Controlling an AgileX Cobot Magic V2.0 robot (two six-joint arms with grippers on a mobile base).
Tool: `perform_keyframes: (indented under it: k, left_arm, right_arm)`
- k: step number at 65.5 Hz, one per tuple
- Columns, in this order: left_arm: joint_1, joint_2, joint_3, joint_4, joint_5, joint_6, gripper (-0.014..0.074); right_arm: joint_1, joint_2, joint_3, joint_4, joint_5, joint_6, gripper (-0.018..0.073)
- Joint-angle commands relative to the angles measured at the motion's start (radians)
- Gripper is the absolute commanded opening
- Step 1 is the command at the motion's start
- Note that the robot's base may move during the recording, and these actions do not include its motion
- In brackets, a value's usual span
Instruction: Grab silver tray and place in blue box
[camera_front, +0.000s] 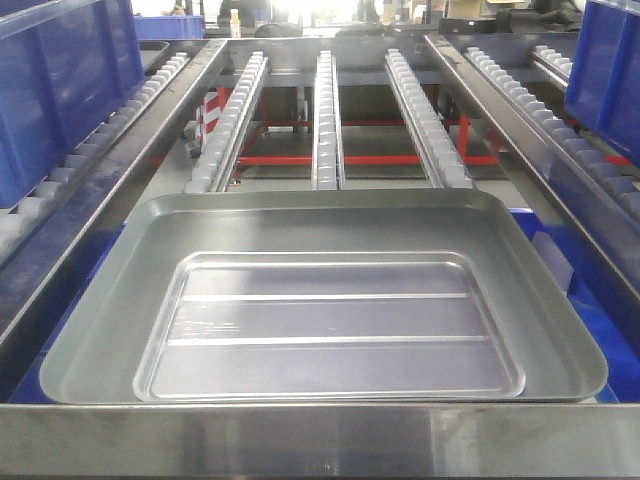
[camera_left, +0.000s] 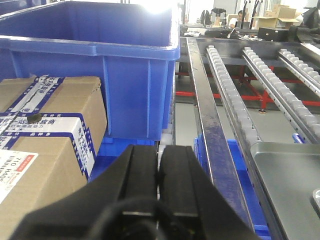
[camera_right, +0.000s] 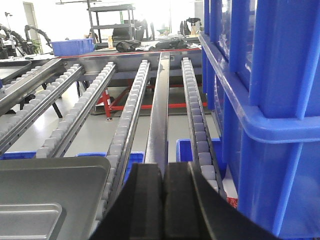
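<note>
while the shallow rectangular grey-silver metal tray (camera_front: 330, 320) lies flat atop the bright-blue plastic crate (camera_front: 605, 330), blue showing at 3 and 9 o'clock, left gripper (camera_left: 159, 152) and right gripper (camera_right: 164, 170) flank it, jaws pressed together, holding nothing.

A factory or warehouse floor: roller conveyor lanes (camera_front: 329, 120), stacked blue crates (camera_right: 265, 100), taped cardboard cartons (camera_left: 45, 140)

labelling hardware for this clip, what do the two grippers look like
Both are matte black: the left gripper and right gripper each have two thick, flat-faced fingers widening into a broader black body. No markings show. A dark loop, possibly a cable, sits at the left one's base. The arms are out of view.
</note>
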Motion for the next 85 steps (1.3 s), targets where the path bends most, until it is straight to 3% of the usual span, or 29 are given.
perform_keyframes:
  k: [1,27,35,51,58,65,80,85]
  left_arm:
    - [-0.006,-0.014,0.018,-0.002,-0.088,0.000,-0.0008]
    - [-0.006,-0.014,0.018,-0.002,-0.088,0.000,-0.0008]
    - [-0.006,-0.014,0.018,-0.002,-0.092,0.000,-0.0008]
    - [-0.006,-0.011,-0.004,-0.002,-0.084,0.000,-0.0008]
    - [-0.008,0.019,-0.099,0.007,0.087,0.000,-0.0008]
    - [-0.008,0.107,-0.207,-0.002,0.257,0.000,-0.0008]
    - [-0.008,0.475,-0.459,-0.220,0.605,0.000,-0.0008]
    - [-0.008,0.587,-0.518,-0.282,0.670,0.000,-0.0008]
  right_arm:
    - [-0.005,-0.019,-0.018,-0.002,-0.085,-0.014,0.0052]
    - [-0.005,-0.019,-0.018,-0.002,-0.085,-0.014,0.0052]
    - [-0.005,-0.019,-0.018,-0.067,-0.104,-0.020,0.0052]
    - [-0.005,-0.016,-0.034,-0.067,-0.104,-0.014,0.0052]
    - [-0.005,0.030,-0.123,-0.025,0.064,0.054,0.0052]
    - [-0.005,0.141,-0.241,-0.007,0.218,0.057,0.0052]
    - [-0.005,0.559,-0.461,0.032,0.436,0.056,0.0052]
    - [-0.005,0.699,-0.536,0.055,0.516,0.056,0.0052]
